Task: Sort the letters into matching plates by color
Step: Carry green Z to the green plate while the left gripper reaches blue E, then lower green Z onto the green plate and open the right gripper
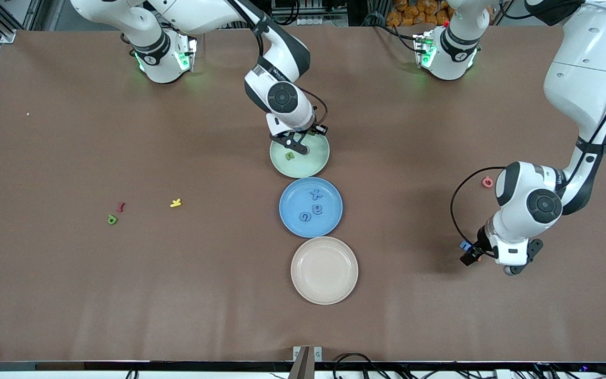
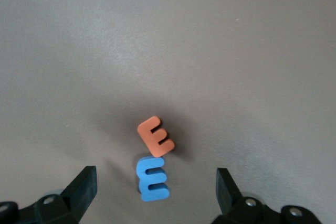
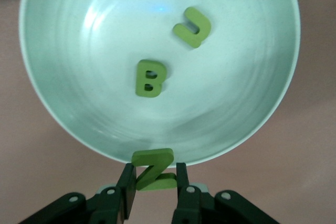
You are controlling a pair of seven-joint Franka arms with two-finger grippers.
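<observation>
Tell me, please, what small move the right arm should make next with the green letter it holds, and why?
Probably carry it a little farther in over the pale green plate and let go. The right hand is shut on the green Z, which hangs just above the plate's rim, not over its middle, where a green B and a green J lie. The left hand waits open over a blue m.

Off-task items on my brown tabletop (image 1: 71, 289): a round cream matte plate (image 1: 324, 270), nearest the front camera in the plate row. A small yellow foam letter (image 1: 175, 202) and a dark red foam letter (image 1: 120, 207) lie toward the right arm's end. A red foam letter (image 1: 487, 182) lies toward the left arm's end; an orange foam letter E (image 2: 155, 136) there touches a blue m.
</observation>
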